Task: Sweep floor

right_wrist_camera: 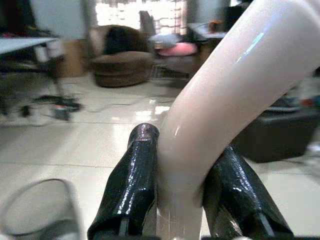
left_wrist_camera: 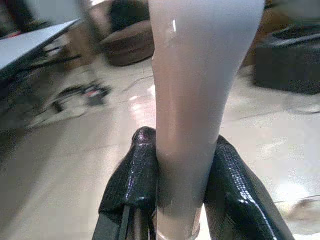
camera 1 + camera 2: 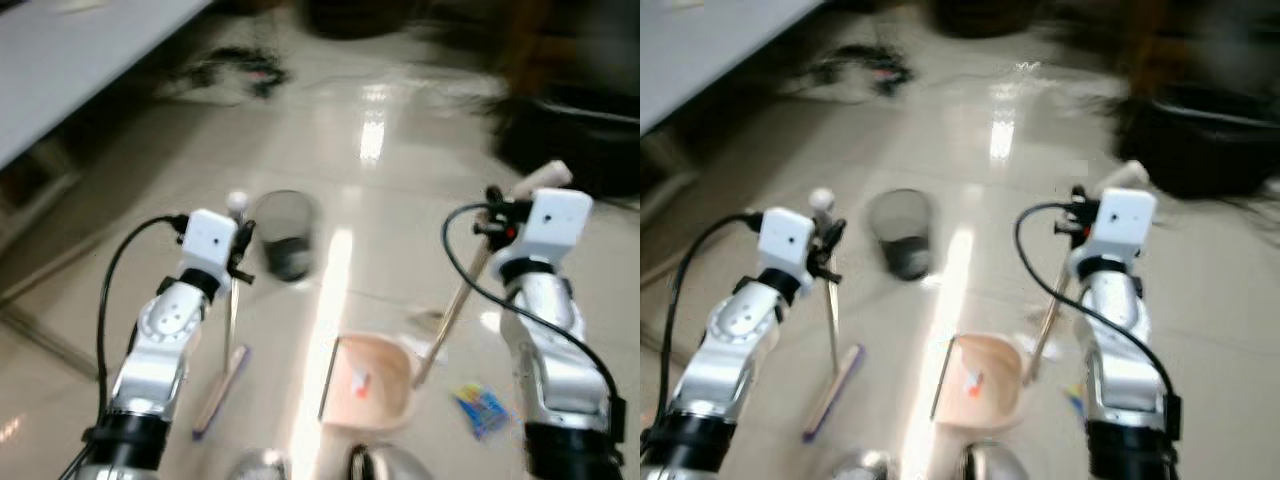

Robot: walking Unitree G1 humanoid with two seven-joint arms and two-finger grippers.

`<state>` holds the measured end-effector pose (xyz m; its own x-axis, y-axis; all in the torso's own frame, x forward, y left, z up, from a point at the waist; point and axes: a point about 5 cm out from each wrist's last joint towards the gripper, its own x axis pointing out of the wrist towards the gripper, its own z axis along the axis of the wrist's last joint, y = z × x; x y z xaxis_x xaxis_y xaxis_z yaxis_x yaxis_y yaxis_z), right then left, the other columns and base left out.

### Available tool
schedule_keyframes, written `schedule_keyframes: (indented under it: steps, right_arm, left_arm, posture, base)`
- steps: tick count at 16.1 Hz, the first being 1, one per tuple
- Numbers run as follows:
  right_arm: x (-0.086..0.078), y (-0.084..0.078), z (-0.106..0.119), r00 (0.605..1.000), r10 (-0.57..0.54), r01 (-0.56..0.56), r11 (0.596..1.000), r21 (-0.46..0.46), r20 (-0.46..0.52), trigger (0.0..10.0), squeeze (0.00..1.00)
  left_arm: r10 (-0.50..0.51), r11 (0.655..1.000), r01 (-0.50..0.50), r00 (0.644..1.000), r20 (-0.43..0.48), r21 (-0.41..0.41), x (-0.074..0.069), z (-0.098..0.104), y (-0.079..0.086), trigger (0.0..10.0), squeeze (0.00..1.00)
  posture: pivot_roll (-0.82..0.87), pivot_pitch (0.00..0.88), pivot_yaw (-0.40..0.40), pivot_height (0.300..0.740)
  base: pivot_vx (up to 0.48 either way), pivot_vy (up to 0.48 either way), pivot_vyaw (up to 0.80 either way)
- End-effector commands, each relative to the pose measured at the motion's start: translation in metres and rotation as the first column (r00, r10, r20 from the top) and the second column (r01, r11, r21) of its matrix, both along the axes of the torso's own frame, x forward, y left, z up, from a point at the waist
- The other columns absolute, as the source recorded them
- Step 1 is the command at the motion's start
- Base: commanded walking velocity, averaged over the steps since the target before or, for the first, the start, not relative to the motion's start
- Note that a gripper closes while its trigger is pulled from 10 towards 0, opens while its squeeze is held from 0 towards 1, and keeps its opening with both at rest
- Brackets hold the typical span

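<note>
On open tile, left gripper (image 2: 181, 187) clamps the broom (image 3: 224, 372) handle; right gripper (image 1: 186, 187) clamps the dustpan (image 3: 372, 382) handle. Wire bin (image 3: 285, 235), apparently mesh, stands farther off.

1. I hold the broom (image 3: 232, 330) upright by its thin pale handle; its flat brush head, edged in purple, rests on the glossy floor (image 3: 380, 160) before my left side.
2. The peach dustpan (image 3: 370, 385) sits on the floor, mouth towards the broom, its long handle slanting up to my right.
3. A small red-and-white scrap (image 3: 360, 381) lies inside the dustpan.
</note>
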<state>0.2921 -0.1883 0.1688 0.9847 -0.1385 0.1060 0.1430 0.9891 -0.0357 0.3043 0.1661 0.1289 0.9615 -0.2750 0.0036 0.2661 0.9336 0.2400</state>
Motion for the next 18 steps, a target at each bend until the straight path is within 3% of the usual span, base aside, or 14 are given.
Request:
schedule_keyframes:
  steps: [1, 18]
  right_arm:
    - [0.0011, 0.0096, 0.0007, 0.998, 0.055, -0.057, 0.997, -0.061, -0.025, 10.0, 0.00]
    - [0.0023, 0.0115, 0.0017, 0.998, 0.063, -0.064, 0.998, -0.013, -0.024, 10.0, 0.00]
  left_arm:
    - [0.009, 1.000, -0.009, 1.000, 0.029, 0.017, 0.0014, 0.0057, 0.0054, 10.0, 0.00]
    - [-0.014, 1.000, 0.014, 0.999, 0.041, 0.007, 0.0044, 0.0073, -0.0028, 10.0, 0.00]
  posture:
    - [0.01, 0.059, 0.053, 0.740]
    - [0.01, 0.072, 0.048, 0.740]
  base:
    - [0.000, -0.412, 0.00]
    - [0.000, -0.408, 0.00]
